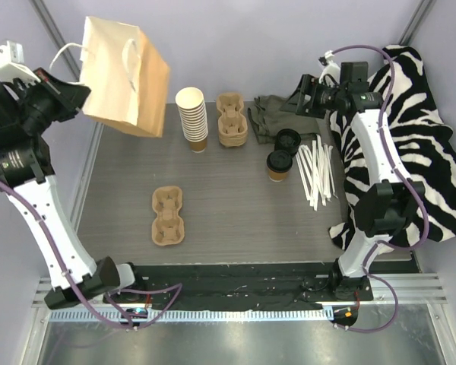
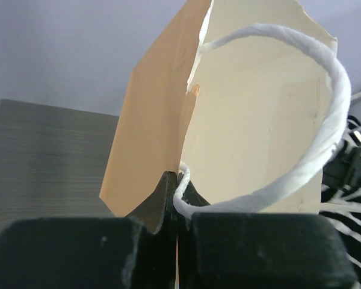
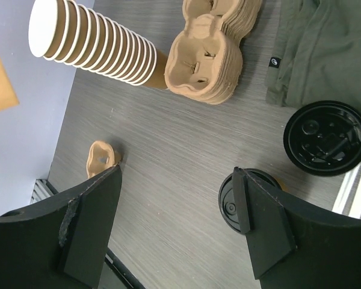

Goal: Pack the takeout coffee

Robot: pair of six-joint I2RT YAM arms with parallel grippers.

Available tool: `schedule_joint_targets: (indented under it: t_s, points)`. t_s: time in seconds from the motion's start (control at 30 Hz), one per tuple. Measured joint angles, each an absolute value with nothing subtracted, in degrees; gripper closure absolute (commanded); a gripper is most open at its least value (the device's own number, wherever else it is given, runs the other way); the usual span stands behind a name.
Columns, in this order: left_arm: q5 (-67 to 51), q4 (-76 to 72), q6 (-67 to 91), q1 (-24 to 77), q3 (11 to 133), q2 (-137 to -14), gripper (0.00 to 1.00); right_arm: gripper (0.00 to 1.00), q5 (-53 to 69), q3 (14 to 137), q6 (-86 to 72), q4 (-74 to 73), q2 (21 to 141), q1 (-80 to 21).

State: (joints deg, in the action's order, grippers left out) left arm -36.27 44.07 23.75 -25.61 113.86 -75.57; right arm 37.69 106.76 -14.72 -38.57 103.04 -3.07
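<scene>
The takeout coffee, a small brown cup with a black lid, stands on the table right of centre. In the right wrist view its lid peeks out from behind my right finger. My right gripper hovers open high above the table, holding nothing. At the upper left, my left gripper is shut on the rim of a tan paper bag beside its white rope handle. The bag hangs lifted and tilted over the table's back left corner.
A tall stack of lidless cups and a stack of pulp carriers stand at the back. One carrier lies mid-table. A loose black lid, white straws, green cloth and zebra cloth sit right.
</scene>
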Motion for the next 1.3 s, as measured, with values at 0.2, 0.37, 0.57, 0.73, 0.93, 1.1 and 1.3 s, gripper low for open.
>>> schedule_joint_targets:
  t_s: [0.2, 0.37, 0.57, 0.73, 0.93, 1.1, 1.3]
  points:
    - [-37.9, 40.6, 33.1, -16.0, 103.6, -66.7, 1.00, 0.18, 37.6, 106.7, -13.8, -39.3, 99.6, -1.6]
    - [-39.0, 37.9, 43.3, -9.8, 88.7, -59.9, 1.00, 0.17, 36.7, 106.7, -13.2, -39.4, 96.7, -1.3]
    - [-29.3, 35.6, 50.8, 1.9, 73.0, -53.3, 1.00, 0.18, 35.5, 107.3, -11.8, -40.1, 95.0, -1.3]
    - [-21.5, 33.8, 51.1, 13.0, 67.2, -51.4, 1.00, 0.20, 35.2, 109.1, -9.5, -41.4, 95.0, -1.3]
    - [-14.1, 31.1, 51.0, 19.8, 63.5, -54.6, 1.00, 0.21, 35.2, 117.0, -5.3, -43.7, 95.7, -3.1]
    - [-9.2, 28.4, 49.1, 27.7, 62.9, -56.6, 1.00, 0.22, 31.9, 125.0, 2.0, -46.7, 97.7, -12.6]
    - [-5.3, 26.3, 45.3, 32.1, 61.0, -56.0, 1.00, 0.22, 27.3, 126.1, 9.7, -50.2, 100.7, -24.3]
